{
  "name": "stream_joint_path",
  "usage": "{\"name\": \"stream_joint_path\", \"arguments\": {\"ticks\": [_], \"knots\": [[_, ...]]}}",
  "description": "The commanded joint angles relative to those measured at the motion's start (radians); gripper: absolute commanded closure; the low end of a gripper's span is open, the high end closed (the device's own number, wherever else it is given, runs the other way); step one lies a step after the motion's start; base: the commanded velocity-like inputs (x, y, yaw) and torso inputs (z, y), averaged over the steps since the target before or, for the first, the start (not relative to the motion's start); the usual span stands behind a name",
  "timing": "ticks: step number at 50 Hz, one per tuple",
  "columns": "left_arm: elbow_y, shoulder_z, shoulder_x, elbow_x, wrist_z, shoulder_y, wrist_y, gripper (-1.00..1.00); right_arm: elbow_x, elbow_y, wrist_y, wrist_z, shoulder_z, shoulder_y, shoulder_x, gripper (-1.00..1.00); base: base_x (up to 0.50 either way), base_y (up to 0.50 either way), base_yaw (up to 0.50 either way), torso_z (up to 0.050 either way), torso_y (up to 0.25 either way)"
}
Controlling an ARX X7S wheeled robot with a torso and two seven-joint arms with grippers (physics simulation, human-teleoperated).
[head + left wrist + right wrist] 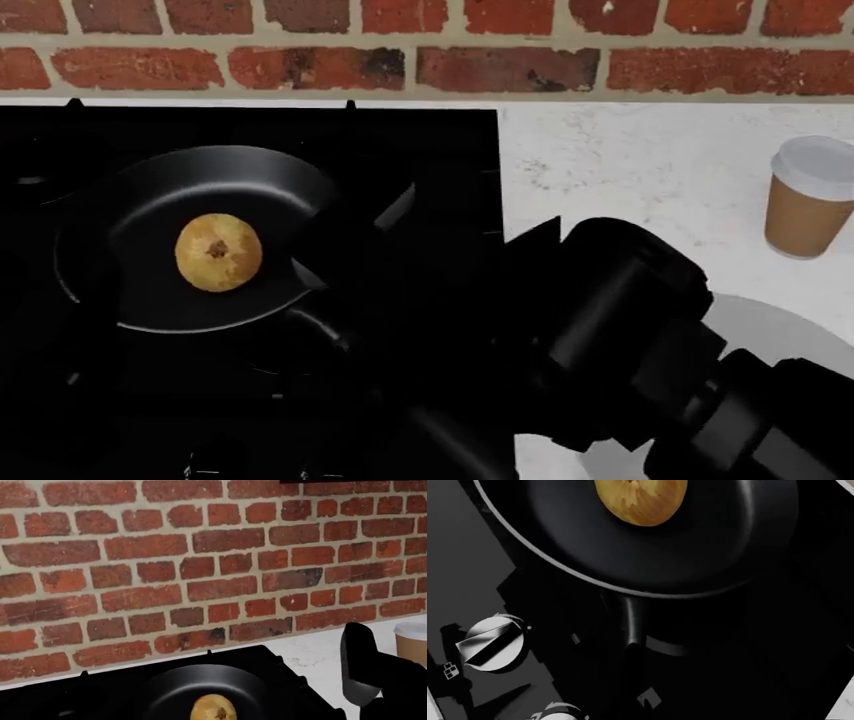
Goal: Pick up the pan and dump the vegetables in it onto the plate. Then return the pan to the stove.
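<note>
The black pan [200, 235] sits on the stove [400, 140] at the left, with the yellow-brown onion [218, 251] in its middle. Its handle [320, 330] runs toward me. The pale grey plate [781, 325] lies on the counter at the right, mostly hidden under my right arm [627, 320]. That arm reaches left to the handle; its gripper is lost in black on black. In the right wrist view the pan [694, 545], onion [640, 500] and handle [631, 625] are close below. The left wrist view shows the pan [207, 690] and onion [213, 709]. My left gripper does not show.
A brown paper cup with a white lid [810, 197] stands on the white counter [627, 160] at the right. A red brick wall [427, 50] runs behind the stove. Stove knobs [494, 642] lie beside the handle in the right wrist view.
</note>
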Motion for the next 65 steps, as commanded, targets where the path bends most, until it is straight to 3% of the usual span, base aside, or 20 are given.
{"name": "stream_joint_path", "arguments": {"ticks": [1, 20, 35, 49, 65], "knots": [[-0.007, -0.021, 0.001, 0.050, 0.067, 0.047, 0.055, -1.00, 0.034, -0.195, -0.061, 0.226, 0.196, -0.012, 0.059, 1.00, 0.00, 0.00, 0.00, 0.000, 0.000], [-0.004, -0.023, -0.006, 0.061, 0.070, 0.077, 0.084, -1.00, 0.274, -0.380, -0.020, 0.472, 0.332, -0.111, 0.218, 1.00, 0.00, 0.00, 0.00, 0.000, 0.002], [-0.011, 0.007, -0.008, 0.083, 0.079, 0.082, 0.093, -1.00, 0.419, -0.580, -0.152, 0.627, 0.470, -0.277, 0.361, 1.00, 0.00, 0.00, 0.00, 0.000, 0.002], [-0.012, 0.023, -0.012, 0.086, 0.074, 0.078, 0.098, -1.00, 0.372, -0.683, -0.358, 0.595, 0.553, -0.567, 0.457, 1.00, 0.00, 0.00, 0.00, 0.001, 0.001], [-0.012, 0.039, -0.022, 0.086, 0.065, 0.071, 0.097, -1.00, 0.497, -0.813, -0.478, 0.726, 0.699, -0.621, 0.595, 1.00, 0.00, 0.00, 0.00, 0.001, 0.003]]}}
